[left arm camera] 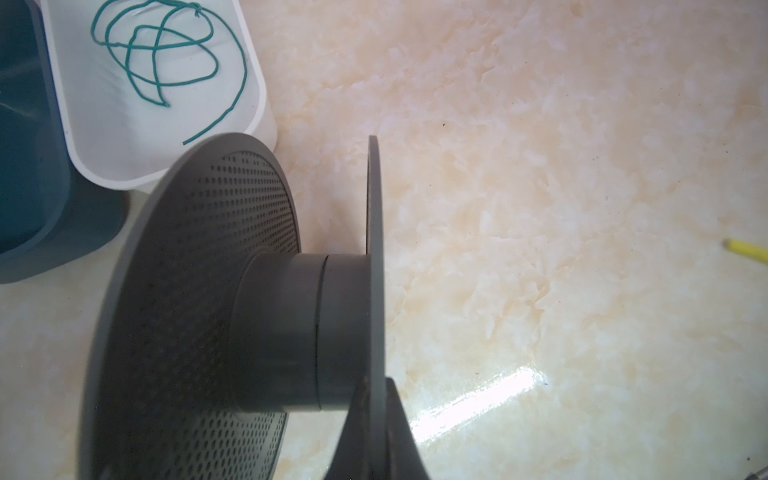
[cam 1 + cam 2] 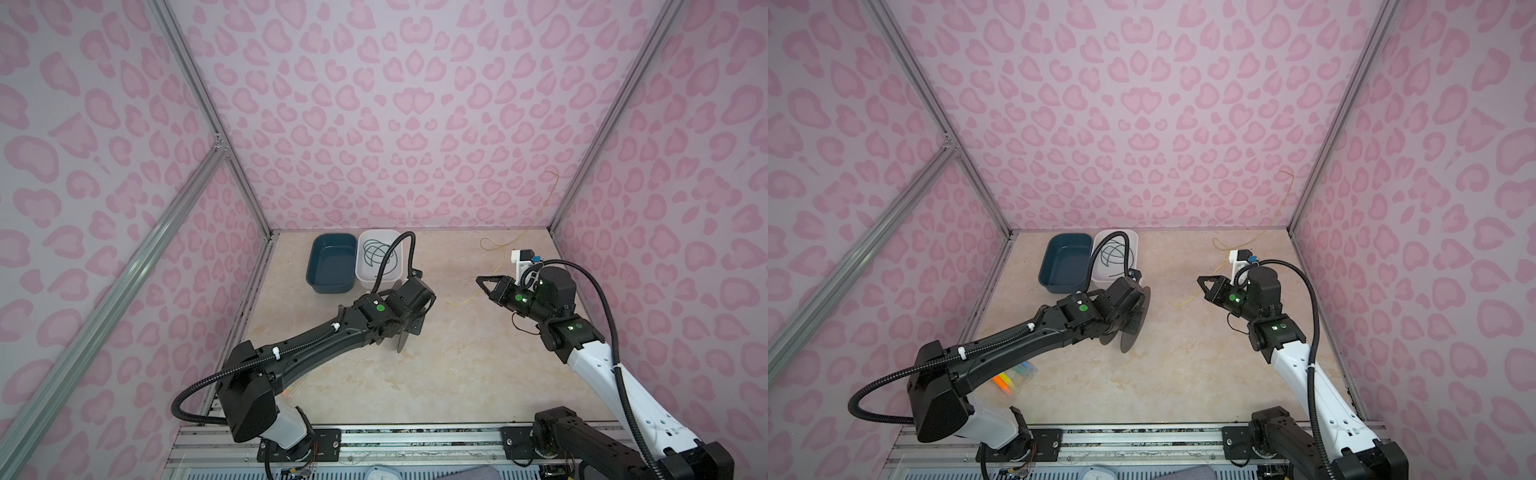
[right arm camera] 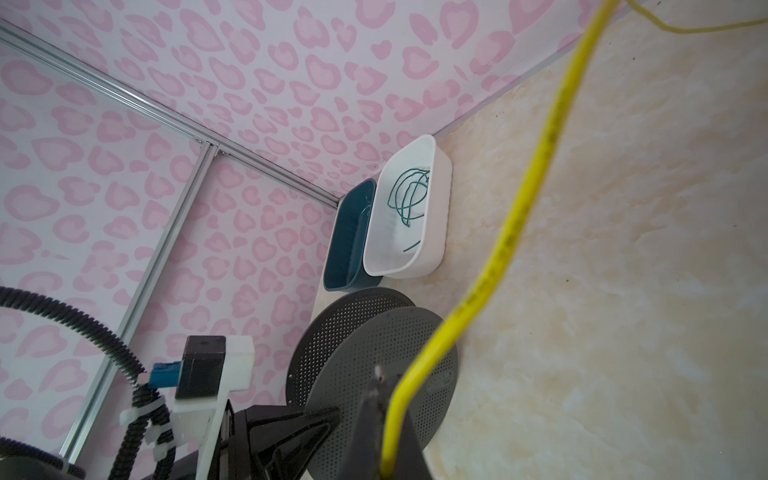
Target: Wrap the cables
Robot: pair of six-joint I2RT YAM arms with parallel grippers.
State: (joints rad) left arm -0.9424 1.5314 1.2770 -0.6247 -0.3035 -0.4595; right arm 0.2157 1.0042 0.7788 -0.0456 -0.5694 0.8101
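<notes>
Fingers (image 1: 401, 436) of the left gripper (image 1: 376, 399) pinch one flange of the spool (image 1: 291, 324), whose axis lies level. In both top views the wrist hides that grip, and whether the spool touches the table (image 2: 436, 374) is unclear. A blue bin (image 2: 332, 266) and a white bin (image 2: 359, 266) sit touching, the arm's hose (image 2: 414, 253) crossing the white one. The right gripper (image 2: 480, 279) is clamped on the yellow cable (image 2: 469, 296). This cable runs from a loose end on the table between spool and gripper, back-right through the jaws, behind the camera mount (image 2: 519, 259), then up the wall (image 2: 415, 124) by the right corner, faint there. The green cable (image 1: 158, 54) lies looped in the white bin.
</notes>
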